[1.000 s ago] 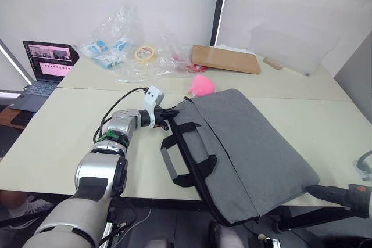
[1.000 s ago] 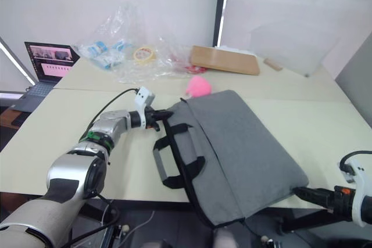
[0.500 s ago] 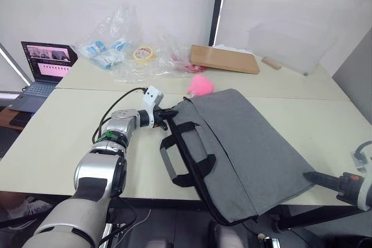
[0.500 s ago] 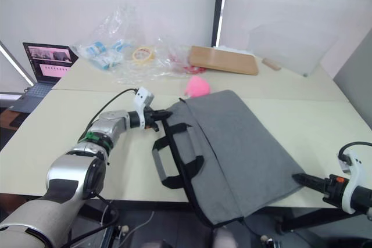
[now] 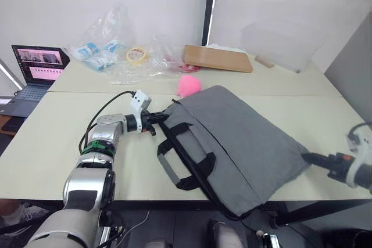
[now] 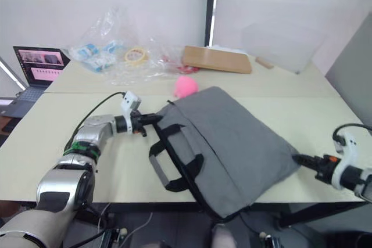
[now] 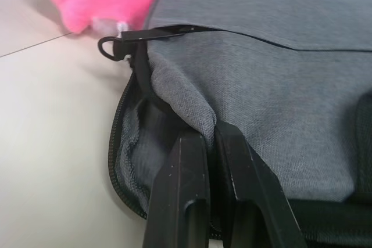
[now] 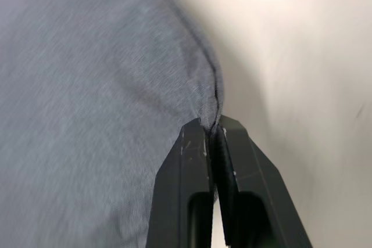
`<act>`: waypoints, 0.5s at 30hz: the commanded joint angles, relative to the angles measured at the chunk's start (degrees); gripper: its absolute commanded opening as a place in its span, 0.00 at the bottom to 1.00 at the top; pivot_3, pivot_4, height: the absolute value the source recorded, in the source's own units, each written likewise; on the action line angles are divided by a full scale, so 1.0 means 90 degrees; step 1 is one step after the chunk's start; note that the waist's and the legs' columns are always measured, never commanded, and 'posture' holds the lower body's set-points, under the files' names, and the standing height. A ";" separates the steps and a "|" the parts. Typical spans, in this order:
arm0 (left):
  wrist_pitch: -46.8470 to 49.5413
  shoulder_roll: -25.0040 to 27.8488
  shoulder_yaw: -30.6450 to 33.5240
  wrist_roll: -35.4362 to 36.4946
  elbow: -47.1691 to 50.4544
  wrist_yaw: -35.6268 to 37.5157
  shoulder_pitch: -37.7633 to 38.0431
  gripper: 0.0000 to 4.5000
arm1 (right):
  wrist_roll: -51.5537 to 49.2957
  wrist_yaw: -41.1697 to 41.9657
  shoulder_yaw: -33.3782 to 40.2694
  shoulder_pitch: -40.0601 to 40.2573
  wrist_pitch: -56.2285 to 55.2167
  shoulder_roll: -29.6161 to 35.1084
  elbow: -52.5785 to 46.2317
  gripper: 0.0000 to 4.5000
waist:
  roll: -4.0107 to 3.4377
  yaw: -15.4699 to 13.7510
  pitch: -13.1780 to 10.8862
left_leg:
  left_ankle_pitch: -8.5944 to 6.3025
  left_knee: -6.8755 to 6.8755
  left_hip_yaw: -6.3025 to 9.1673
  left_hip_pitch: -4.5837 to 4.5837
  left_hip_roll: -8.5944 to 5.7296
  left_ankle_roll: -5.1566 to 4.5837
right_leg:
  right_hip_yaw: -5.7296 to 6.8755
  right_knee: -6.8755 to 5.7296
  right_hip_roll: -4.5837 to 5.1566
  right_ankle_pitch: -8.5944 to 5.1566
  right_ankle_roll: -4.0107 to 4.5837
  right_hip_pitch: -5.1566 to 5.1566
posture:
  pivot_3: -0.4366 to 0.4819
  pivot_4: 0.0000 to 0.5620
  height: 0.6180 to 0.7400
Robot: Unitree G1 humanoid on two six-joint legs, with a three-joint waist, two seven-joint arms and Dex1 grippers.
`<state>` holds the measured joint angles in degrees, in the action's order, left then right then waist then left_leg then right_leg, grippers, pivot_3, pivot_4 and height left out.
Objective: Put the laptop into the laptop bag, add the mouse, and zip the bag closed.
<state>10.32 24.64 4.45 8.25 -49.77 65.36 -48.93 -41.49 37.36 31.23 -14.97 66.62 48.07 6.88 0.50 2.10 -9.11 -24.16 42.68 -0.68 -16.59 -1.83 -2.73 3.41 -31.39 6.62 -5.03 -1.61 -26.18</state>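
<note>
Flat grey fabric laptop bag on pale worktop is pinched at opposite corners: left end effector and right end effector both clamped onto fabric.

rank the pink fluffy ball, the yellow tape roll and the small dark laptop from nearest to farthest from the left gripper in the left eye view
1. The pink fluffy ball, just beyond the left gripper, by the laptop bag's far corner.
2. The yellow tape roll, farther back among the clear plastic bags.
3. The small dark laptop, far off to the robot's left at the table's edge.
</note>
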 commanded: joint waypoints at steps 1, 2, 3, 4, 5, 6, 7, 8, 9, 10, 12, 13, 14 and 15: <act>0.0992 0.0183 -0.0138 0.0346 0.1588 0.0244 0.0594 0.00 | 0.0238 -0.0441 -0.0126 -0.0825 -0.0581 -0.0150 0.0152 0.00 | -0.0008 -0.0005 0.0001 | 0.0001 0.0002 0.0004 -0.0003 -0.0001 0.0002 | -0.0002 -0.0007 -0.0001 0.0000 0.0000 -0.0007 | 0.48 0.27 1.00; 0.1306 0.0274 -0.0165 0.0451 0.2160 0.0225 0.0882 0.00 | 0.0353 -0.0643 -0.0162 -0.1084 -0.0704 -0.0278 0.0293 0.00 | -0.0008 -0.0002 0.0001 | 0.0003 0.0001 0.0006 0.0023 -0.0002 0.0006 | -0.0002 -0.0007 -0.0006 0.0000 0.0000 -0.0014 | 0.48 0.27 1.00; 0.1616 0.0356 -0.0176 0.0568 0.2723 0.0182 0.1157 0.00 | 0.0494 -0.0913 -0.0188 -0.1365 -0.0822 -0.0412 0.0475 0.00 | -0.0010 -0.0009 0.0001 | 0.0004 0.0000 0.0010 0.0024 -0.0002 0.0007 | 0.0000 -0.0007 -0.0009 0.0000 0.0000 -0.0017 | 0.48 0.27 1.00; 0.1936 0.0424 -0.0169 0.0696 0.3224 0.0121 0.1388 0.00 | 0.0587 -0.1103 -0.0217 -0.1610 -0.0898 -0.0522 0.0638 0.00 | -0.0012 -0.0007 0.0001 | 0.0004 -0.0002 0.0010 0.0025 -0.0002 0.0008 | 0.0001 -0.0007 -0.0008 -0.0001 0.0001 -0.0019 | 0.48 0.27 1.00; 0.2250 0.0479 -0.0149 0.0830 0.3684 0.0051 0.1589 0.00 | 0.0682 -0.1250 -0.0258 -0.1821 -0.0985 -0.0616 0.0783 0.00 | -0.0013 -0.0006 0.0001 | 0.0004 -0.0005 0.0012 0.0024 -0.0004 0.0008 | 0.0004 -0.0003 -0.0008 -0.0001 0.0001 -0.0020 | 0.48 0.27 1.00; 0.2549 0.0528 -0.0125 0.0969 0.4073 -0.0015 0.1751 0.00 | 0.0815 -0.1426 -0.0313 -0.2000 -0.1079 -0.0690 0.0943 0.00 | -0.0014 -0.0009 0.0001 | 0.0004 -0.0006 0.0012 0.0022 -0.0008 0.0008 | 0.0004 -0.0002 -0.0005 -0.0001 0.0001 -0.0023 | 0.48 0.27 1.00; 0.2859 0.0591 -0.0101 0.1121 0.4518 -0.0079 0.1953 0.00 | 0.0965 -0.1480 -0.0450 -0.2151 -0.1251 -0.0749 0.1085 0.00 | -0.0017 -0.0011 0.0000 | 0.0004 -0.0007 0.0012 0.0019 -0.0010 0.0008 | 0.0006 0.0001 -0.0005 -0.0001 0.0001 -0.0025 | 0.48 0.27 1.00; 0.3119 0.0661 -0.0100 0.1245 0.4911 -0.0140 0.2136 0.00 | 0.1105 -0.1535 -0.0574 -0.2285 -0.1386 -0.0798 0.1224 0.00 | -0.0021 -0.0030 -0.0001 | 0.0005 -0.0008 0.0015 0.0019 -0.0012 0.0009 | 0.0009 0.0003 -0.0004 -0.0001 0.0002 -0.0026 | 0.48 0.27 1.00; 0.3342 0.0731 -0.0116 0.1354 0.5234 -0.0179 0.2289 0.00 | 0.1262 -0.1638 -0.0691 -0.2419 -0.1546 -0.0845 0.1397 0.00 | -0.0022 -0.0042 -0.0001 | 0.0005 -0.0012 0.0020 0.0019 -0.0016 0.0010 | 0.0016 0.0006 -0.0003 -0.0002 0.0003 -0.0026 | 0.48 0.27 1.00; 0.3550 0.0793 -0.0126 0.1465 0.5516 -0.0223 0.2426 0.00 | 0.1391 -0.1706 -0.0788 -0.2533 -0.1697 -0.0886 0.1549 0.00 | -0.0025 -0.0035 -0.0002 | 0.0006 -0.0015 0.0019 0.0021 -0.0016 0.0011 | 0.0021 0.0011 -0.0004 -0.0002 0.0003 -0.0026 | 0.48 0.27 1.00; 0.3906 0.0901 -0.0113 0.1687 0.6013 -0.0340 0.2672 0.00 | 0.1566 -0.1783 -0.0920 -0.2716 -0.1891 -0.0940 0.1800 0.00 | -0.0031 -0.0035 -0.0004 | 0.0013 -0.0039 0.0014 0.0029 -0.0022 0.0026 | 0.0031 0.0020 -0.0004 -0.0004 0.0005 -0.0024 | 0.48 0.27 1.00; 0.4083 0.0957 -0.0093 0.1803 0.6249 -0.0397 0.2796 0.00 | 0.1669 -0.1801 -0.1005 -0.2797 -0.2019 -0.0960 0.1929 0.00 | -0.0033 -0.0028 -0.0004 | 0.0019 -0.0047 0.0004 0.0031 -0.0025 0.0035 | 0.0045 0.0023 -0.0003 -0.0007 0.0009 -0.0022 | 0.48 0.27 1.00; 0.4220 0.0986 -0.0056 0.1912 0.6457 -0.0462 0.2939 0.00 | 0.1755 -0.1822 -0.1064 -0.2874 -0.2161 -0.0984 0.2060 0.00 | -0.0034 0.0004 -0.0004 | 0.0023 -0.0057 -0.0008 0.0037 -0.0025 0.0043 | 0.0061 0.0023 -0.0003 -0.0012 0.0017 -0.0022 | 0.48 0.27 1.00; 0.4387 0.1011 -0.0013 0.2050 0.6672 -0.0535 0.3092 0.00 | 0.1821 -0.1913 -0.1069 -0.2981 -0.2287 -0.1033 0.2229 0.00 | -0.0036 0.0022 -0.0004 | 0.0028 -0.0074 -0.0007 0.0048 -0.0024 0.0054 | 0.0073 0.0021 -0.0004 -0.0018 0.0026 -0.0019 | 0.48 0.27 1.00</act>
<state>47.36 33.51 5.04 23.46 6.05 60.00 -22.45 -26.82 22.34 19.67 -40.07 50.03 37.56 26.34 0.18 2.30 -9.15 -23.85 41.86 -0.73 -16.08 -2.04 -2.14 4.15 -31.20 6.59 -5.23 -1.31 -26.32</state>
